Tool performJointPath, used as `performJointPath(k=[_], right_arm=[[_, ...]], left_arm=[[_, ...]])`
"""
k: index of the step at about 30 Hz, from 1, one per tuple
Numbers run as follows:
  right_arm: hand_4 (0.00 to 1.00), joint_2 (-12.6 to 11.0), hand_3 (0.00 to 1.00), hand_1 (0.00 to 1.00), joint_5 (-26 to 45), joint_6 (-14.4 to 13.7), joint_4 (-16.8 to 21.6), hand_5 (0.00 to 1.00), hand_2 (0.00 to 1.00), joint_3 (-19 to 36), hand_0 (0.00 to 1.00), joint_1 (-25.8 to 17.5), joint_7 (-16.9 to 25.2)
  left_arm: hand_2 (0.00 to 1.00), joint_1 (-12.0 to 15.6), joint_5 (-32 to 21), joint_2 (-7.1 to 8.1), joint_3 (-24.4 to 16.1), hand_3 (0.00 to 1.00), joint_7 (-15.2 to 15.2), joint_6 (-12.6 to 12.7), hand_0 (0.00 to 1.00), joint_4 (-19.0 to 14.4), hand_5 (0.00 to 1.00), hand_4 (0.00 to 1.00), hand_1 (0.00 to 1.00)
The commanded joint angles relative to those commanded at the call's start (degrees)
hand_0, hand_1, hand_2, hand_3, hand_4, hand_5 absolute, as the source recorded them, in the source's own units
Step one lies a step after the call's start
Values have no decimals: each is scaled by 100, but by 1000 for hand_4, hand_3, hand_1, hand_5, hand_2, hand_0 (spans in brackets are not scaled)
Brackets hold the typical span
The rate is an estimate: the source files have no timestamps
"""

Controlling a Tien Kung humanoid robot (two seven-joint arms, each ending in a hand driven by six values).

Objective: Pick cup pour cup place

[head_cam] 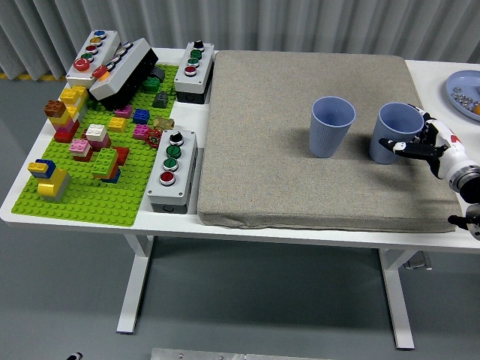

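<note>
A: What worries you most here?

B: The right hand (pixel 420 142) is at the right-hand cup (pixel 395 133), on that cup's right side. One finger reaches along the front of the cup wall and others show behind its rim, so the fingers look open around it. I cannot tell if they press on the wall or only lie beside it. I would call it an open hand, not a hold.

A: So a slip?

B: Yes. If the hand lifts before the fingers bear on both sides, the cup could tilt out or drop onto the mat (pixel 307 135). Squeezing too hard looks risky too, since the wall seems thin and could buckle.

A: Anything near enough to be knocked?

B: The second cup (pixel 331 126) stands just left of the right-hand one, apart from it by a small gap. A swing to the left at the wrong height could tip it. I judge that is the cup to pour into, so it must stay upright.

A: How do the cups look?

B: Both are pale blue, ribbed, wider at the rim than the base, and upright on the grey mat. I cannot see what is inside the right-hand one.

A: The other arm?

B: Not in view. A plate (pixel 463 88) sits beyond the right-hand cup, at the table's right edge.
</note>
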Motion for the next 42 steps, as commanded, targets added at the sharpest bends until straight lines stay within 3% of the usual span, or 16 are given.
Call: performJointPath(k=[13, 19, 23, 34, 42], right_arm=[[892, -267, 998, 974, -35, 93, 430, 299, 998, 106, 996, -430, -141], [891, -617, 998, 974, -136, 84, 1160, 301, 998, 335, 993, -959, -249], [891, -768, 998, 973, -169, 72, 1480, 304, 998, 393, 993, -1030, -302], [891, -907, 998, 972, -206, 32, 1711, 328, 998, 538, 990, -571, -395], [888, -1167, 998, 964, -74, -38, 1478, 329, 998, 629, 982, 81, -390]], left_arm=[[877, 93, 63, 7, -163, 795, 17, 16, 841, 0, 998, 637, 818], [877, 120, 121, 37, -282, 795, 12, 25, 841, 0, 998, 637, 818], [878, 124, 162, 75, -324, 795, 21, 22, 841, 0, 998, 636, 818], [878, 99, 185, 119, -359, 794, 23, 34, 841, 0, 998, 635, 818], [880, 23, 217, 172, -374, 794, 18, 32, 841, 0, 998, 635, 818]])
